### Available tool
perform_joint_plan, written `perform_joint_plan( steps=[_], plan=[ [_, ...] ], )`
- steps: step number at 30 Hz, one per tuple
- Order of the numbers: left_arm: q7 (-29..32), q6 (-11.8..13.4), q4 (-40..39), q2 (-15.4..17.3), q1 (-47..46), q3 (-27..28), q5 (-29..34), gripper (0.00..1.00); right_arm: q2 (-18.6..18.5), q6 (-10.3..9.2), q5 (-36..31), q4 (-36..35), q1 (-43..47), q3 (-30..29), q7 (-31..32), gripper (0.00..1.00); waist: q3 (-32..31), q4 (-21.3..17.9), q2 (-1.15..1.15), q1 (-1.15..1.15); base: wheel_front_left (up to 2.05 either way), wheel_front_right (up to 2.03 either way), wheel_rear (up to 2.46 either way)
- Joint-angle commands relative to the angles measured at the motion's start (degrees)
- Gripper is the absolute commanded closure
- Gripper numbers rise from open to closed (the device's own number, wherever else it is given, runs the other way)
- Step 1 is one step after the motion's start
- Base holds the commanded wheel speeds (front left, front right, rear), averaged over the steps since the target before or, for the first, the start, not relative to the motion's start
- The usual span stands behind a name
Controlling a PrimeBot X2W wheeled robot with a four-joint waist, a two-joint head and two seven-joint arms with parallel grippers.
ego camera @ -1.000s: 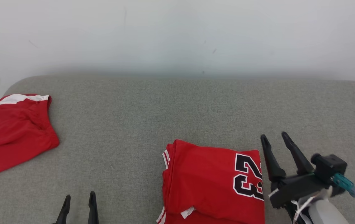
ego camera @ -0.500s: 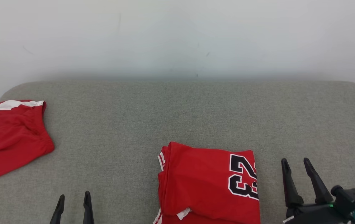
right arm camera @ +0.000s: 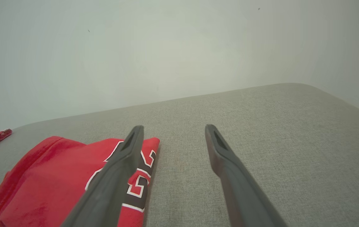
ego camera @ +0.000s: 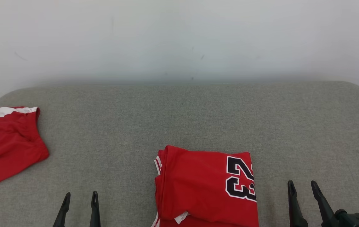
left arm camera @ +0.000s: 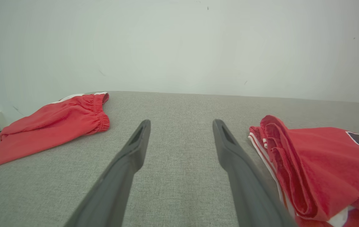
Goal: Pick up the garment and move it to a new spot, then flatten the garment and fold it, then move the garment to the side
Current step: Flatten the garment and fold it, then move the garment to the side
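risk, fold: the jersey [ego camera: 204, 186] is a stack of loose layers. A pinch that catches just the top sheet would likely peel it open and undo the fold.
risk, one-sided lift: grabbing it at one edge would let the far half sag and slide out. A two-arm lift, or a scoop under the whole stack, looks safer.
risk, surface: the grey cushion [ego camera: 179, 119] is soft fabric. Fingertips driven in too low could snag it or drag the stack into wrinkles.
risk, neighbour: the red shorts [ego camera: 6, 142] at mid-left of the head view are the same colour. A shift that way could land on them, or they could be mistaken for the target.
left gripper [ego camera: 81, 193]: jaws wide, nothing between them, bottom left of the head view, well apart from the jersey.
right gripper [ego camera: 301, 183]: jaws wide, empty, bottom right, near the jersey's right edge but not touching it.
garment position: bottom centre of the head view, running off the lower edge.
garment look: red, folded to a compact rectangle, top face smooth. Black "23" with white outline along the right side. Stacked folds and white trim show on the left edge, and a small white tab pokes out low on the left.
stage (my read): fold looks done, move to the side not yet made.
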Motion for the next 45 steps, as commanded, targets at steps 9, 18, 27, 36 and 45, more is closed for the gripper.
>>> perform_joint_plan(
  steps=[9, 18, 27, 36, 45],
  plan=[
    [-0.2, 0.2, 0.0, 0.0, 1.1, 0.2, 1.4, 0.00, 1.0, -0.10, -1.3, 0.5, 0.4, 0.9, -0.2, 0.00, 0.3, -1.2, 0.00, 0.01, 0.00, 0.00, 0.00],
    [-0.2, 0.4, 0.2, 0.0, 1.0, -0.3, 1.9, 0.00, 0.8, -0.10, -1.8, 0.8, 0.4, 1.7, -0.2, 0.00, 0.5, -1.1, 0.00, 0.01, 0.00, 0.00, 0.00],
    [-0.2, 0.6, 0.1, 0.0, 1.0, -0.2, 2.4, 0.00, 0.8, -0.10, -2.1, 1.4, 0.0, 2.0, -0.2, 0.00, 0.5, -1.0, 0.00, 0.01, 0.00, 0.00, 0.00],
    [-0.2, 0.5, 0.2, 0.0, 1.2, -0.1, 2.6, 0.00, 1.1, -0.10, -2.4, 2.3, -0.2, 2.1, -0.2, 0.00, 0.5, -1.0, 0.00, 0.01, 0.00, 0.00, 0.00],
    [-0.2, 0.3, 0.5, 0.0, 0.9, 0.0, 2.6, 0.00, 1.1, -0.10, -2.5, 3.2, -0.3, 2.1, -0.2, 0.00, 0.3, -0.9, 0.00, 0.01, 0.00, 0.00, 0.00]
  ],
)
